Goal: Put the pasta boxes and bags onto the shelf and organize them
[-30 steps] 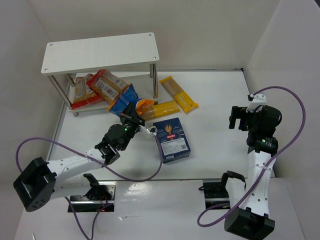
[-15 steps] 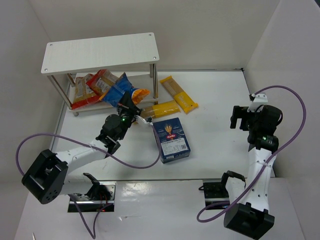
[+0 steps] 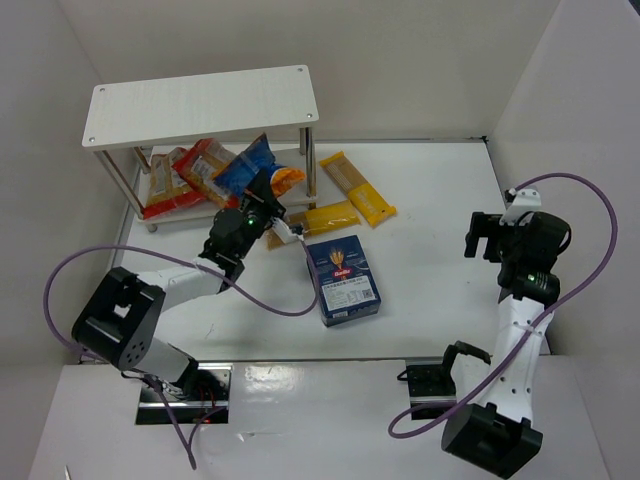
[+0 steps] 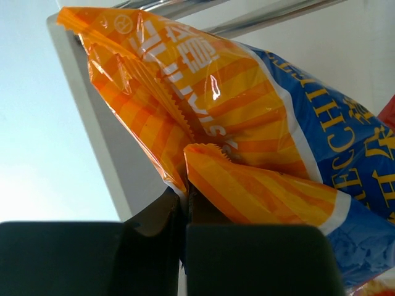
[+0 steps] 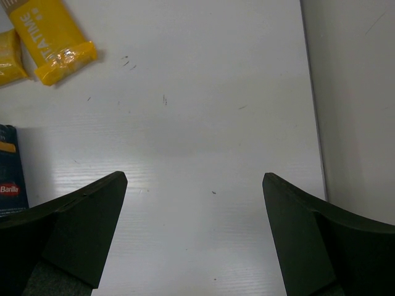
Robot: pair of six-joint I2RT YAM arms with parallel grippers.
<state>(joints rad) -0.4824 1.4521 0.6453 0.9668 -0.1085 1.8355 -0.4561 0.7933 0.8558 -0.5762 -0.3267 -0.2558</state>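
Roughly, the job stood under halfway: the red bags [image 3: 195,172] lay on the lower tier of the shelf [image 3: 200,105], while the box [image 3: 343,280] and both yellow packets [image 3: 355,187] lay on the table [image 3: 430,190], not yet shelved. The left claw [image 3: 268,197] was pinched shut on the orange end of the blue-and-orange bag [image 3: 252,163], holding it tilted at the shelf's front, near the right front leg; it looked partway into the lower tier. The right claw [image 5: 194,180] hung wide and empty over bare table, well apart from everything. The top board hid most of the lower tier, so I could not count the red bags or tell whether the held bag touched the board beneath. The left wrist view was filled by the bag, and the right wrist view cut off the box and both yellow packets at its edges.
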